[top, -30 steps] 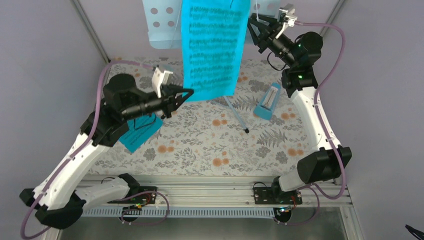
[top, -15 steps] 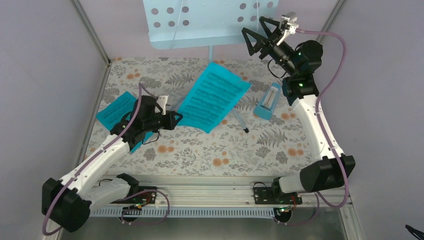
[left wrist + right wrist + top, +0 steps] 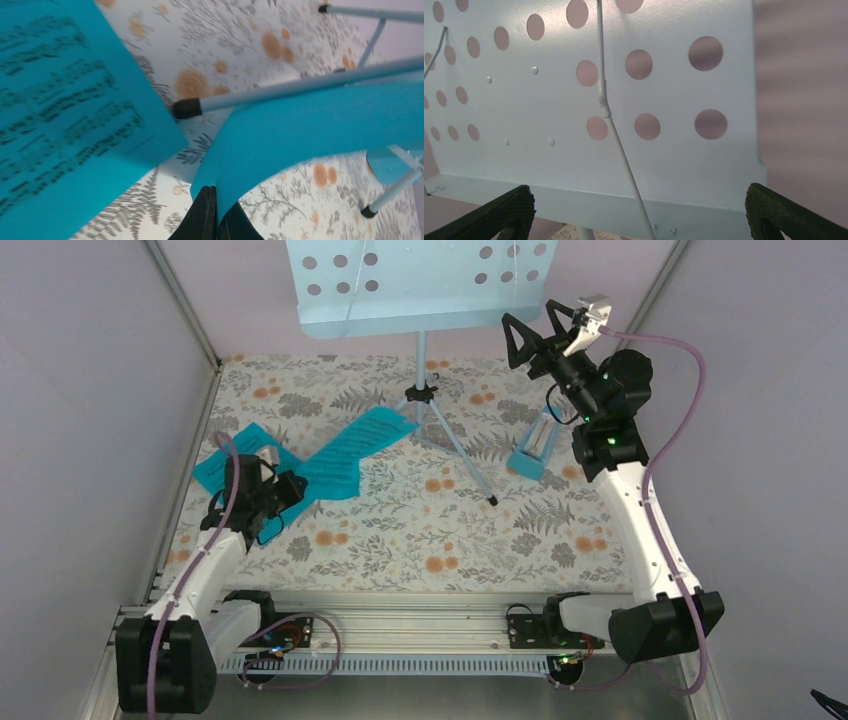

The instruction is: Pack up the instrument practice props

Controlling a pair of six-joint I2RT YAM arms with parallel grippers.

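The pale blue music stand (image 3: 420,285) stands at the back on thin tripod legs (image 3: 455,445). My left gripper (image 3: 288,490) is low at the left, shut on the corner of a turquoise sheet-music page (image 3: 352,448) that arches toward the stand. The left wrist view shows the fingers (image 3: 207,217) pinching that page (image 3: 310,120). A second page (image 3: 232,458) lies flat beside it. The blue metronome (image 3: 533,448) stands upright at the right. My right gripper (image 3: 535,328) is open at the desk's right end, and the perforated desk (image 3: 574,100) fills its view between the wide fingers (image 3: 504,212).
A floral cloth (image 3: 420,530) covers the table. Pale lilac walls close in the back, left and right. One rubber-tipped tripod leg (image 3: 270,92) passes close above the held page. A thin white wire (image 3: 611,120) runs down the desk's face.
The page came off the stand: my right gripper let go and opened wide, drawing back right. My left arm carried the page down and left to the table, beside the other page.
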